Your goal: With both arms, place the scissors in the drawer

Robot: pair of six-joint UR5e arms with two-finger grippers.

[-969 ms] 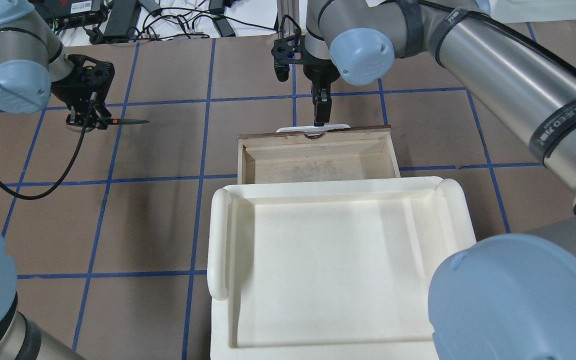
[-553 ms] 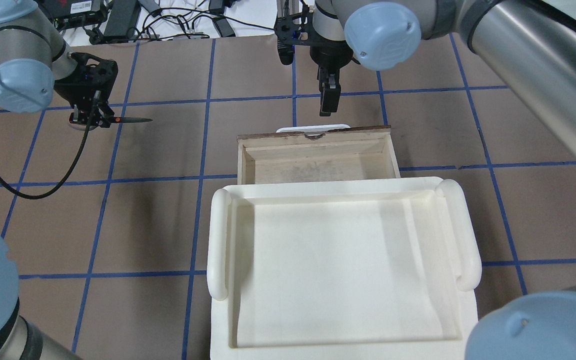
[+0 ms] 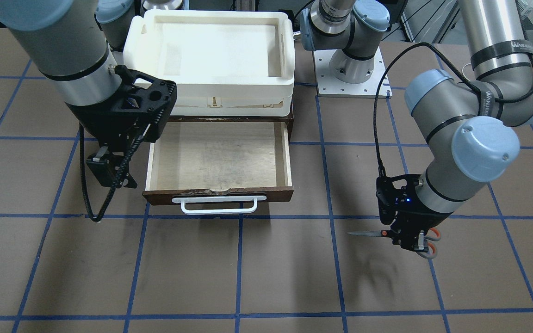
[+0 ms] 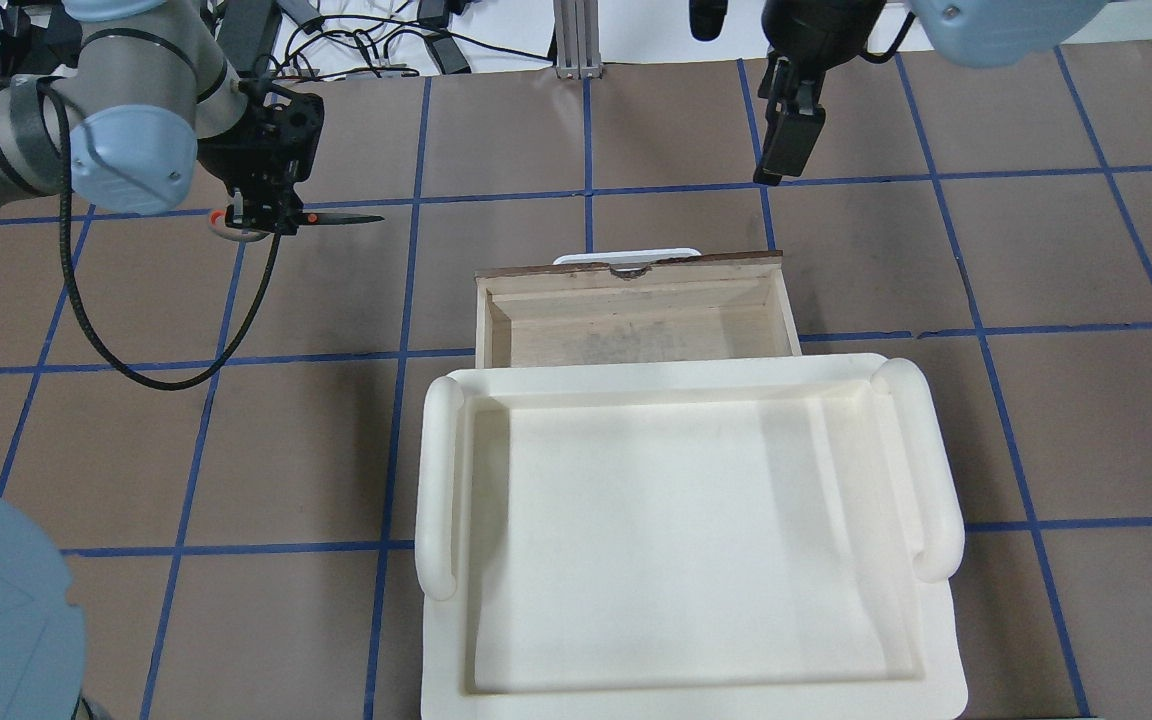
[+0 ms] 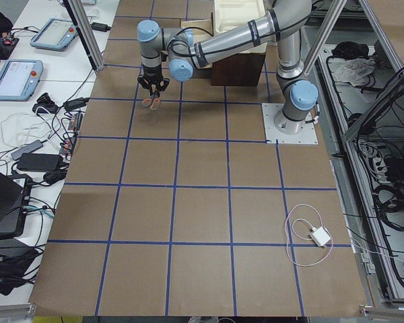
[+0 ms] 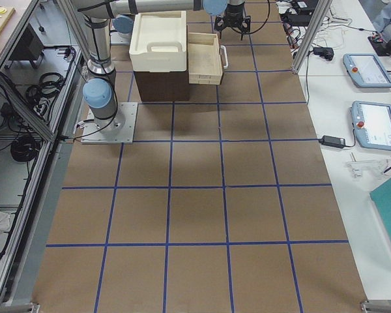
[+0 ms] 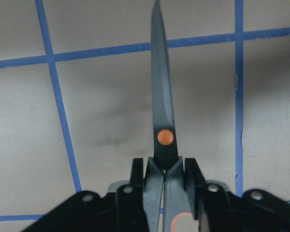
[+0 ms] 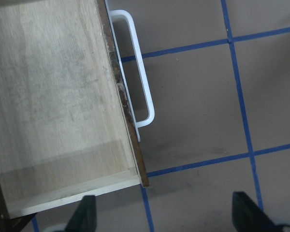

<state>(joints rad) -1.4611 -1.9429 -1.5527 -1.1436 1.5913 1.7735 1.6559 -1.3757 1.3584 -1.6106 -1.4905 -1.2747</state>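
While left hand (image 4: 266, 216) grips scissors (image 4: 346, 219), drawer (image 4: 636, 290) open, arm band (image 3: 502, 46) lettering illegible.

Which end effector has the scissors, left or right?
The left end effector: it is shut on the scissors just behind the orange pivot. The right end effector is open and empty.

Silver-grey tubular arms (image 3: 493, 27), light blue joint caps (image 3: 486, 148), black claws (image 4: 774, 178), looping black cables (image 3: 374, 120)

Left arm (image 5: 215, 44), near and large, reaching from its base plate (image 5: 289, 124) over the brown, blue-gridded desk (image 5: 202, 215); left hand (image 5: 151, 93) pointing down, scissors (image 5: 150, 102) at its tip. White cable (image 5: 308, 234) lying on the desk, nearer the camera.
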